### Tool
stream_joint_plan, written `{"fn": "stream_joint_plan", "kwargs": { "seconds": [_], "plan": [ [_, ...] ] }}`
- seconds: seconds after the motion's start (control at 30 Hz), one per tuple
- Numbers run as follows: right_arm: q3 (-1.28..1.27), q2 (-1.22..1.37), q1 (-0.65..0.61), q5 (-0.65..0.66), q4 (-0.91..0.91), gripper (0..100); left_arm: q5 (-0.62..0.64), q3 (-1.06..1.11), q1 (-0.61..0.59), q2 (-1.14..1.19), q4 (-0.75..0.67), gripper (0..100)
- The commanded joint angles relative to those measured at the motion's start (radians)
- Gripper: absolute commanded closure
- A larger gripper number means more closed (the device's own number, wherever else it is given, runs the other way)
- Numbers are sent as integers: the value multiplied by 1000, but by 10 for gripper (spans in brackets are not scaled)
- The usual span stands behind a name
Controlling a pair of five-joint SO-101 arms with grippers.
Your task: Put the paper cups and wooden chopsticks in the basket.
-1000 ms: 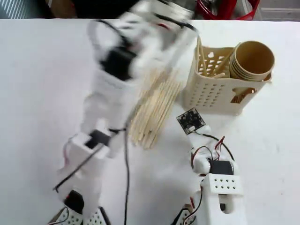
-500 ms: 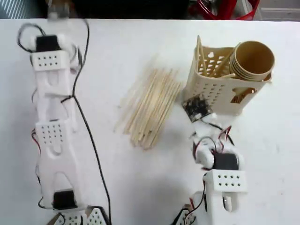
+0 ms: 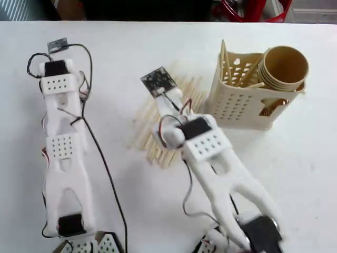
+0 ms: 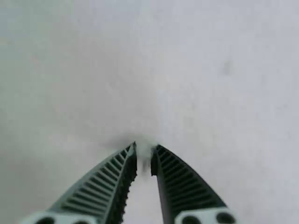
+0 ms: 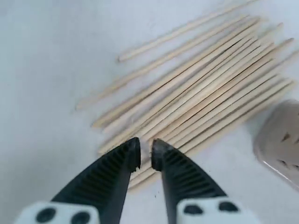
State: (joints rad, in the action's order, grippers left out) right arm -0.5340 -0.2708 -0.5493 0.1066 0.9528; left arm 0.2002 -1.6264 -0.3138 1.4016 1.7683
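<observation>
A loose pile of wooden chopsticks [image 3: 147, 134] lies on the white table left of the cream basket [image 3: 237, 108]. A stack of paper cups [image 3: 284, 68] stands in the basket, with several chopsticks [image 3: 225, 60] upright beside it. My right arm [image 3: 202, 142] reaches over the pile. In the right wrist view my right gripper [image 5: 145, 157] is shut with nothing in it, just above the near ends of the chopsticks [image 5: 201, 93]. My left arm [image 3: 60, 147] lies along the table's left side. The left gripper [image 4: 144, 157] is shut over bare table.
A corner of the basket [image 5: 280, 140] shows beside the pile in the right wrist view. Red items [image 3: 253, 10] sit past the table's far edge. Cables [image 3: 102, 158] trail from the left arm across the table between the arms.
The left arm has swung away from the chopsticks to the table's left side. The right arm has moved from the front near the basket out over the pile.
</observation>
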Motion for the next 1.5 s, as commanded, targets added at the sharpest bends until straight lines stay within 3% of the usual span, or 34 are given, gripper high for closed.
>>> {"fn": "stream_joint_plan", "kwargs": {
  "seconds": [0.0,0.33,0.63,0.83,1.1,1.3,1.47],
  "plan": [
    [141,245,4,-117,-51,827,6,-43,2,-27,-5,924],
    [364,591,18,-138,-45,828,5,-43,4,-27,-5,926],
    [376,630,31,-138,-44,983,5,-43,4,-27,-5,928],
    [371,582,70,-138,-44,981,5,-43,4,-27,-5,928],
    [295,321,125,-137,27,981,5,-43,4,-27,-5,928],
    [152,211,107,-135,-113,974,5,-43,4,-22,-5,928],
    [169,251,59,-6,-134,823,5,-43,4,-19,-3,928]
  ]
}}
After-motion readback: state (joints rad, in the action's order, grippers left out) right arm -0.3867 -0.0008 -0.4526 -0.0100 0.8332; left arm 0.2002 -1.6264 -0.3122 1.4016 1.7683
